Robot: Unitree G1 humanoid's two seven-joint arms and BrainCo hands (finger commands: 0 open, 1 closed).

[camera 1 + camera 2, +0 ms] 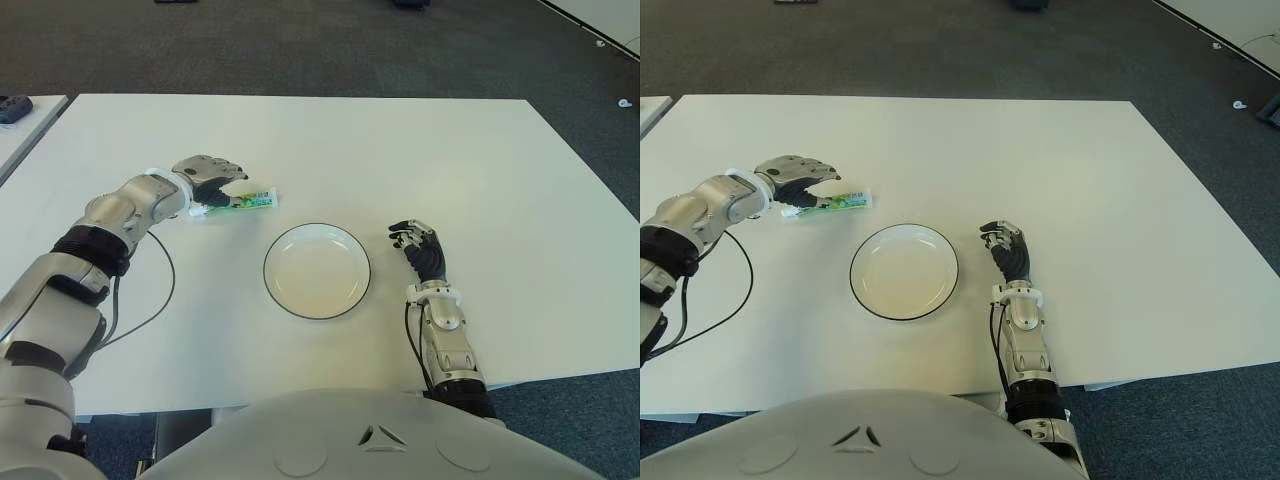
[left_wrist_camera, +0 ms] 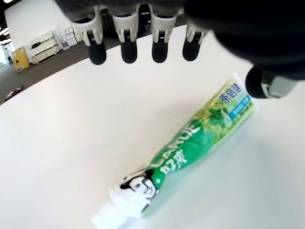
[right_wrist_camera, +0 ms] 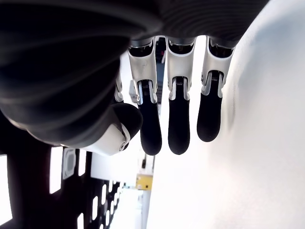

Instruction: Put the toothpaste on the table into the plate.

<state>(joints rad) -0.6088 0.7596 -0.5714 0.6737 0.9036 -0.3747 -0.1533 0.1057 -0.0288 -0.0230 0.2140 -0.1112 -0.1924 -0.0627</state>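
Observation:
A green and white toothpaste tube lies flat on the white table, to the left of and a little beyond the plate. The plate is white with a dark rim and holds nothing. My left hand hovers over the cap end of the toothpaste tube, fingers spread above it and thumb beside it, not gripping it. My right hand shows to the right of the plate, fingers relaxed and holding nothing.
A black cable loops over the table by my left arm. A second white table with a dark object stands at the far left. Dark carpet lies beyond the table's far edge.

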